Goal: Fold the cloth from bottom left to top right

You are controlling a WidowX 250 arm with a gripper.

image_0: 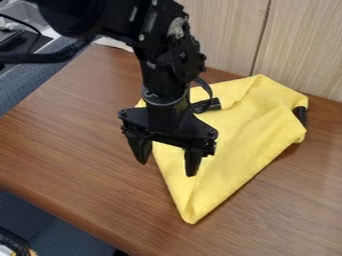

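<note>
Well, in the camera view the black gripper (167, 169) points down over the brown table (80, 150) with its two fingers spread, a gap standing between them. The yellow cloth (230, 145) lies below and behind the gripper, reaching mostly to the picture's right of it. Its narrow, folded corner points toward the near side, past the fingertips, and its broad part runs up behind the gripper toward the wood-panelled wall (300, 45). The right-hand finger shows against the cloth, the left-hand one against the table, just beside the cloth's left edge. Whether either touches anything, I cannot tell. Well to the gripper's right, a dark object (300, 115) peeks out at the cloth's far edge.
</note>
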